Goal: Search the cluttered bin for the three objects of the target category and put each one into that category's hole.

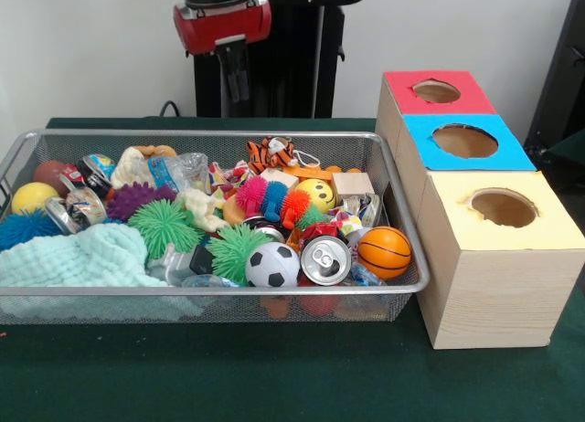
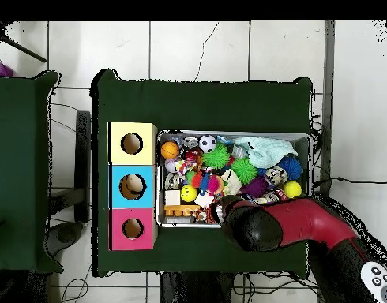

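The bin (image 1: 210, 134) is a silver wire-mesh basket full of toys; it also shows in the overhead view (image 2: 228, 133). A clear crinkly bottle with a blue label (image 1: 175, 171) lies at the back left. Clear wrinkled plastic shows at the front (image 1: 172, 262) and beside the basketball (image 1: 364, 276), both partly buried. My gripper (image 1: 236, 79) hangs from the red and black arm above the bin's far rim, holding nothing and touching nothing. In the overhead view the arm's head (image 2: 256, 225) hides it.
Three wooden boxes with round holes stand beside the bin: red (image 1: 402, 79), blue (image 1: 420, 134), yellow (image 1: 448, 203). Metal cans (image 1: 324, 258) (image 1: 64, 216), a soccer ball (image 1: 272, 265), a basketball (image 1: 384, 251), spiky balls (image 1: 164, 226) and a mint cloth (image 1: 78, 258) crowd the bin.
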Controlling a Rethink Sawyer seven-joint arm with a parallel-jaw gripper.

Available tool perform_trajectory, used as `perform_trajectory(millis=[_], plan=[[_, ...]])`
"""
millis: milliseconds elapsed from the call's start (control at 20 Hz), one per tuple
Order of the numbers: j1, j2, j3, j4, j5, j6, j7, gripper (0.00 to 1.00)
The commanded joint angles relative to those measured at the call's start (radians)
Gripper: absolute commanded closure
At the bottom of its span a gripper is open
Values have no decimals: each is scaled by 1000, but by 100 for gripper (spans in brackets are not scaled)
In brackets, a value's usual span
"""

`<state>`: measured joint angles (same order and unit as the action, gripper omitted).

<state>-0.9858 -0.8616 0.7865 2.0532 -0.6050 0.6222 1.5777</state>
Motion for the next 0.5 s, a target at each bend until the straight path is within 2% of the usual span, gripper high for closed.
perform_trajectory(millis=[50,300,500], plan=[[12,61,56,-150,-23,161,-253,100],[14,106,66,-196,-28,193,-287,100],[16,91,71,-176,-32,186,-259,100]])
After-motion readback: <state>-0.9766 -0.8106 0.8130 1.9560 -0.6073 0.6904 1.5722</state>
